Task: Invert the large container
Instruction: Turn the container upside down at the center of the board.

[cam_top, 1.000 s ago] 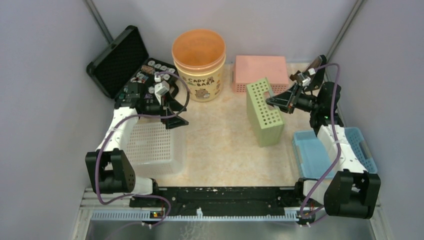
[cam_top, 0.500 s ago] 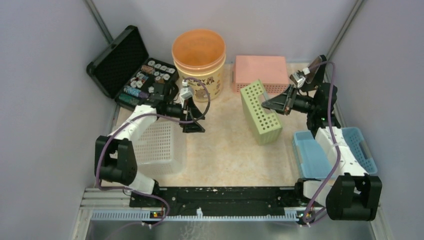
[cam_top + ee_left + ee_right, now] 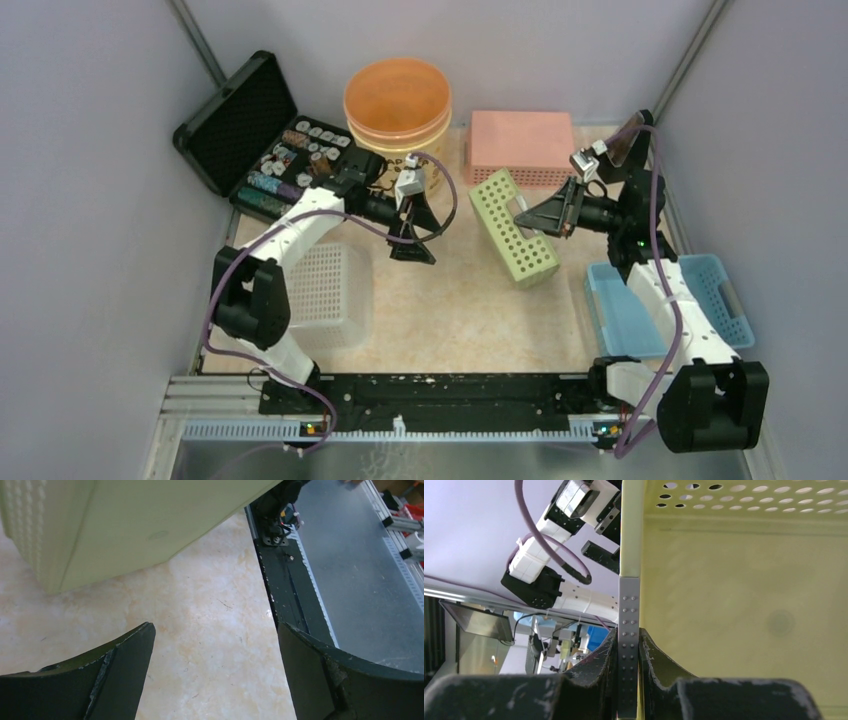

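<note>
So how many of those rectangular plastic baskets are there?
4: white basket front left, green basket tilted mid-table, pink basket at the back, blue basket front right. I see no others.

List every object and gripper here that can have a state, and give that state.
green container, tilted, held by its rim
right gripper, shut on the green container's rim
left gripper, open, empty
black case, lid open
orange bucket, upright, no lid
pink basket, upside down
white basket, upside down
</note>
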Controlling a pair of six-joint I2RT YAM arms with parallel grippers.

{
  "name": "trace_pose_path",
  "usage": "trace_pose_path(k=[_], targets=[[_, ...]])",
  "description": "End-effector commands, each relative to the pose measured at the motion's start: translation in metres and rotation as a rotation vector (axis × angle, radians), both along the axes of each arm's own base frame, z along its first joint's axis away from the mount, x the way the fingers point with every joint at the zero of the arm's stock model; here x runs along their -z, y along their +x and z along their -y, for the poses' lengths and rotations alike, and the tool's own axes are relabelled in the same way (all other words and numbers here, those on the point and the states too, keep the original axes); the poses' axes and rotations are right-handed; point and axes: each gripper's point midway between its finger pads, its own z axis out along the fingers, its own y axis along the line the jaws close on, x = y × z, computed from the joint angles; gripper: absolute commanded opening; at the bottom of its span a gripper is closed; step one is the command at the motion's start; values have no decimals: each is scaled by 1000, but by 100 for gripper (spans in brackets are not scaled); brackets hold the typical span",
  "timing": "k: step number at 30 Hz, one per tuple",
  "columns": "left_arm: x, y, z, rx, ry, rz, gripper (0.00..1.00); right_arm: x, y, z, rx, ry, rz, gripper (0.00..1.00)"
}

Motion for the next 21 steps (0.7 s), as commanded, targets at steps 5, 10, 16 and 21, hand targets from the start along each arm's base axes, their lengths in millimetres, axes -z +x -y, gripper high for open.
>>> trace_pose_path(k=[5, 10, 16, 21], targets=[[-8, -35, 11, 173, -44, 32, 99, 7, -12, -12, -47, -18, -3, 0], [-33, -42, 10, 216, -86, 86, 99, 10, -18, -15, -61, -24, -68, 0], [-67, -46, 9, 228, -129, 176, 99, 8, -25, -18, -77, -33, -154, 0], [-97, -37, 10, 186, -130, 305, 99, 0, -34, -24, -106, -42, -208, 0]])
